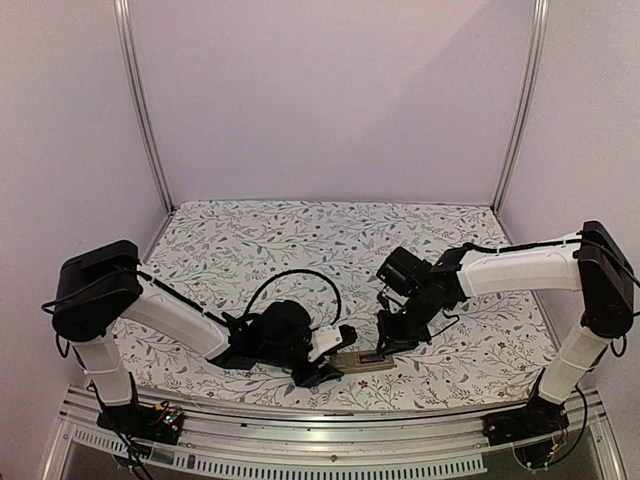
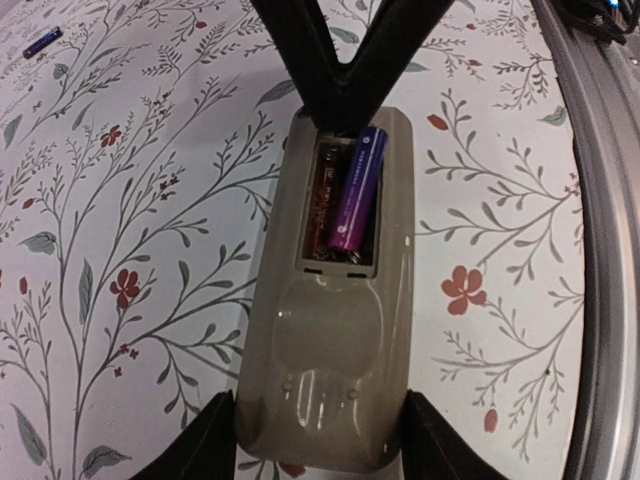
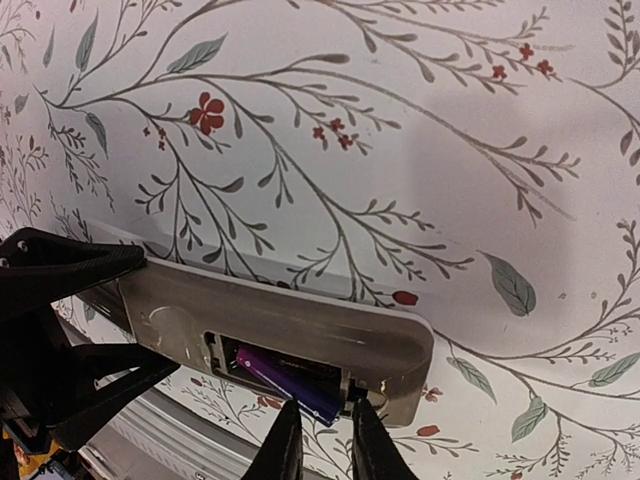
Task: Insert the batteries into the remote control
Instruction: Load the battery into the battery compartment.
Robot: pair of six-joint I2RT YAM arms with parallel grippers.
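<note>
The remote control (image 2: 330, 330) lies back up by the middle of the near edge of the table (image 1: 300, 230). A purple battery (image 2: 355, 195) sits tilted in its open recess. The left gripper (image 2: 320, 440) clamps one end. The right gripper (image 3: 327, 445) holds its tips narrowly apart astride the battery's end; whether they grip it I cannot tell. A second battery (image 2: 42, 42) lies well apart.

Nothing here can be read. The purple battery (image 2: 352, 195) lying in the recess of the remote control (image 2: 330, 330) carries a line of fine pale print along its side, but the letters are too small and blurred to make out.
</note>
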